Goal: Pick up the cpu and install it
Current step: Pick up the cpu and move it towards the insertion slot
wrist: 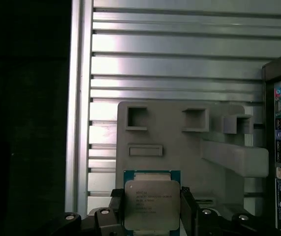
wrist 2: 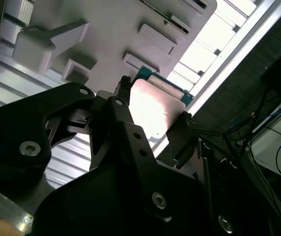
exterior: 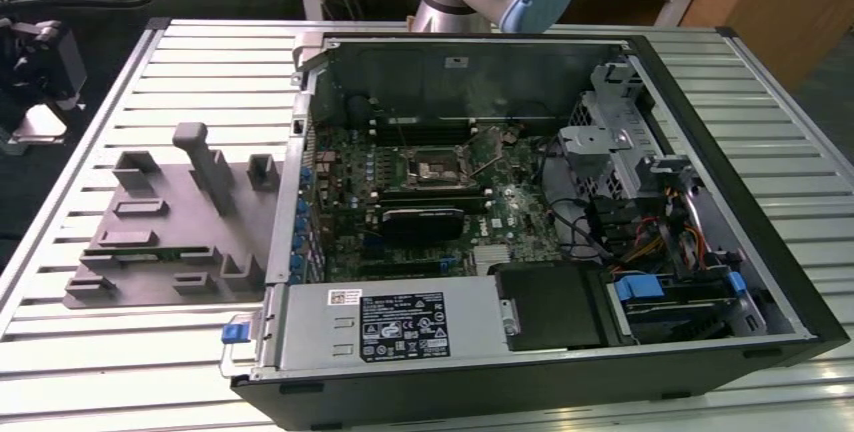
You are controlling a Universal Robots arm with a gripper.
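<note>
The cpu [wrist: 151, 204] lies flat between the two fingers [wrist: 116, 209] of the gripper [wrist: 151, 212], and they press on its two sides. In the first wrist view it is over the grey tray [wrist: 179, 147]. It does not rest on the tray but hangs well above it. To do this well, I think the grip should be soft but sure, on the sides alone. The cpu should be held level so it does not tip or slip. The open computer [exterior: 467, 62], with its socket [exterior: 434, 167], is just beside the tray.
</note>
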